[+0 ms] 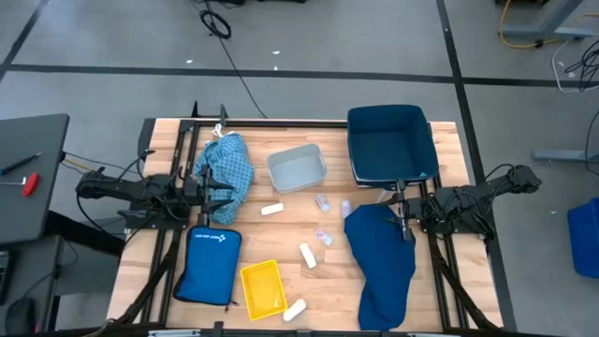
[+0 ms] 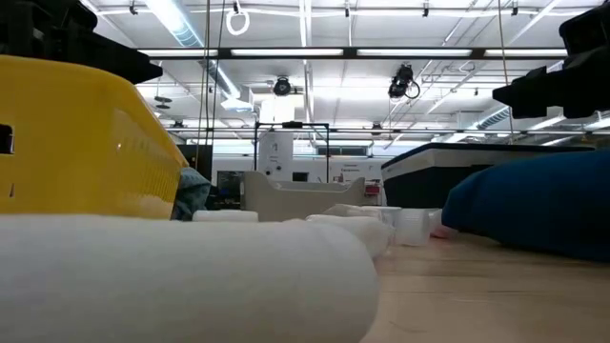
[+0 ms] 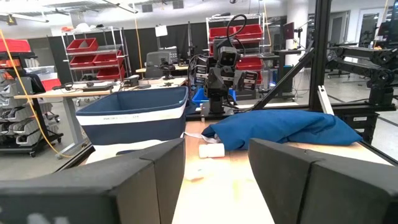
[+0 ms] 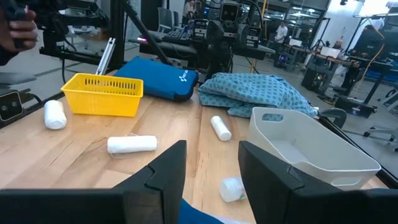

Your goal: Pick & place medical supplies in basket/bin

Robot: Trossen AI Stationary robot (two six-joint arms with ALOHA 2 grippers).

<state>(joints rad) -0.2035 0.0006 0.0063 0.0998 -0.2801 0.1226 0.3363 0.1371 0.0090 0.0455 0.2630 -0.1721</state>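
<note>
The light blue patterned cloth (image 1: 226,163) lies bunched at the table's far left. My left gripper (image 1: 221,194) hovers open at its near edge, with nothing between its fingers (image 3: 216,168). The large navy cloth (image 1: 383,263) lies spread at the near right. My right gripper (image 1: 400,212) stands open at its far end, and its fingers (image 4: 211,169) are also empty. Three white rolls (image 1: 271,209) (image 1: 307,255) (image 1: 295,309) and tiny clear vials (image 1: 322,201) (image 1: 323,237) lie on the wood between the arms.
A grey bin (image 1: 298,168) and a navy basket (image 1: 388,140) stand at the far side. A small yellow basket (image 1: 262,285) and the flat bright blue pouch (image 1: 208,262) lie at the near left. Bare wood shows in the middle of the table.
</note>
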